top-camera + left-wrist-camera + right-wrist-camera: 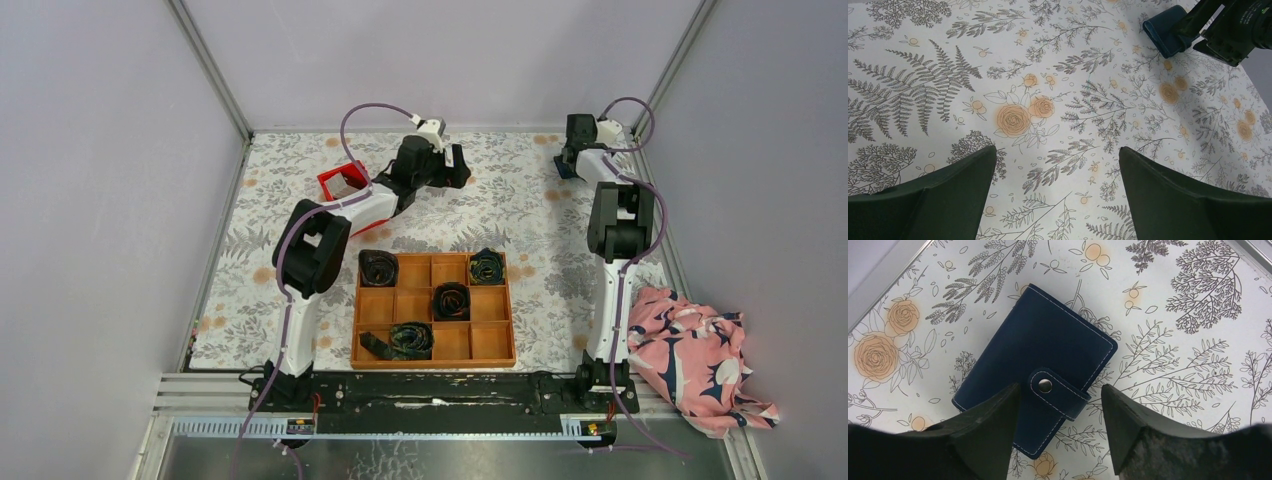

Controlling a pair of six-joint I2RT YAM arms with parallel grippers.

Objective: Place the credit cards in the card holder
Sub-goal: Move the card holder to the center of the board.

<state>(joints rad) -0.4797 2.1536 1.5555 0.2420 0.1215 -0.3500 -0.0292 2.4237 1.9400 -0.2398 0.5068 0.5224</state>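
so far nothing is stowed: the card holder [1048, 347] lies snapped shut under and between the spread jaws of the right gripper [1060, 395], no credit cards show in any view, and the left gripper [1058, 160] hangs wide open over patterned cloth [948, 75].

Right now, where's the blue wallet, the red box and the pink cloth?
blue wallet [1048, 340]: right wrist view, middle of its cover.
red box [330, 186]: top view, its red wall.
pink cloth [700, 350]: top view, its middle.
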